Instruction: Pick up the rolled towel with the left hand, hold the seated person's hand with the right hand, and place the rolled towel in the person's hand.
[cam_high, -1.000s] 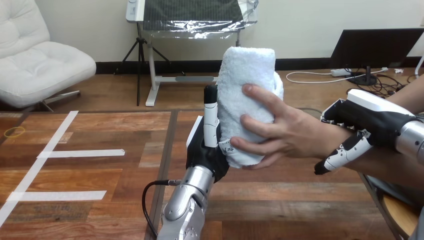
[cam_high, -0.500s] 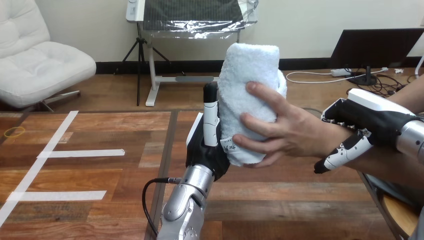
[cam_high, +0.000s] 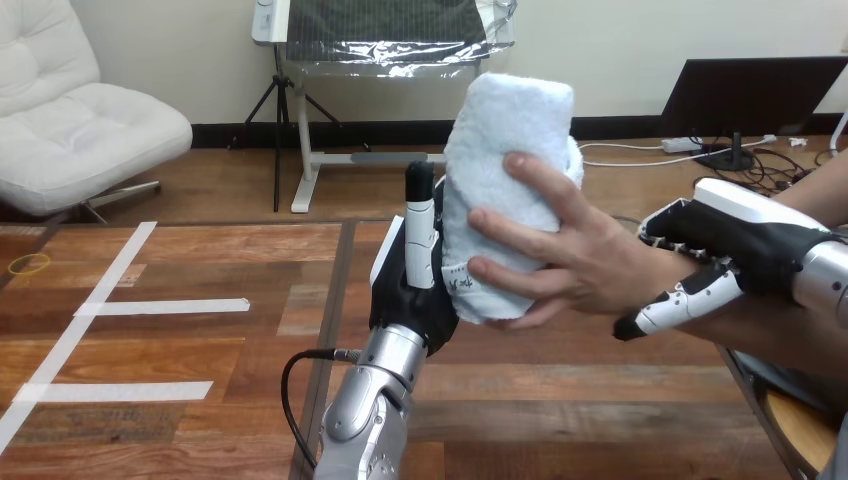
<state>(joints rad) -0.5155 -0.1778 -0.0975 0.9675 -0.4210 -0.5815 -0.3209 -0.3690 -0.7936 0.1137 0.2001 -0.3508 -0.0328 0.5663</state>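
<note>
Standing upright in the head view, the rolled towel (cam_high: 508, 140) is raised above the table (cam_high: 190, 350), its lower end pressed against the palm of the left hand (cam_high: 410, 298). The left hand sits at the roll's lower left, on a silver forearm that rises from the bottom edge. Whether this hand grips the roll I cannot tell, because the towel hides that side of it.

The person's hand (cam_high: 590, 262) reaches in from the right and is closed on the towel's right face. Its digits are spread across the white cloth and its thumb is hidden behind it.

Just right of that, the right hand (cam_high: 745, 240) lies over the person's wrist. Its thumb lies across the wrist's near side, its fingers curled round the far side — holding the wrist, clear of the towel and well apart from the left hand.
</note>
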